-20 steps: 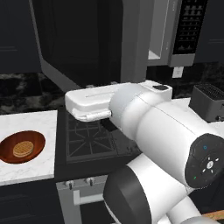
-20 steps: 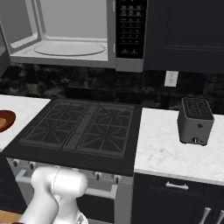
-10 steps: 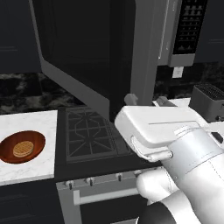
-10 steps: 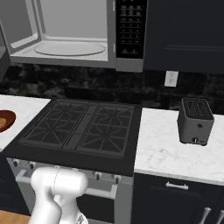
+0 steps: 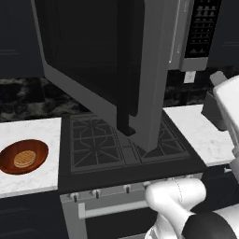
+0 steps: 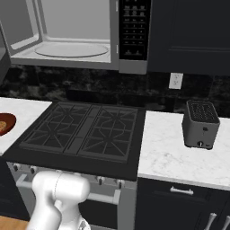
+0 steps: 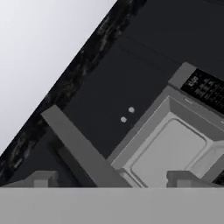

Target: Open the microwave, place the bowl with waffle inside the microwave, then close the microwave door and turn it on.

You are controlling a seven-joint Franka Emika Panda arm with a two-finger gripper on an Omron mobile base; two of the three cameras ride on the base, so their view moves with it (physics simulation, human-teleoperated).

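The microwave (image 6: 67, 40) hangs above the stove with its light grey inside and round turntable (image 6: 72, 49) showing. The microwave door (image 5: 98, 65) stands swung wide out over the stove, its dark handle (image 5: 127, 74) at the near edge. On the left counter sits the reddish-brown bowl (image 5: 23, 156) with the waffle (image 5: 24, 159) in it; its rim (image 6: 4, 123) also peeks in from the left. My gripper (image 7: 113, 180) is open, its fingertips (image 7: 41, 179) far apart with nothing held, looking from a distance at the door's edge (image 7: 78, 146) and the cavity (image 7: 168, 151).
A black gas stove (image 6: 85, 132) lies under the microwave. A dark toaster (image 6: 201, 123) stands on the right marble counter (image 6: 170, 157). The button panel (image 6: 132, 31) is at the microwave's right. My white arm (image 5: 228, 107) rises at the right edge.
The arm has swung from in front of the door over to the right edge of the left base view. The jaws have widened. The door has moved; the bowl stays put.
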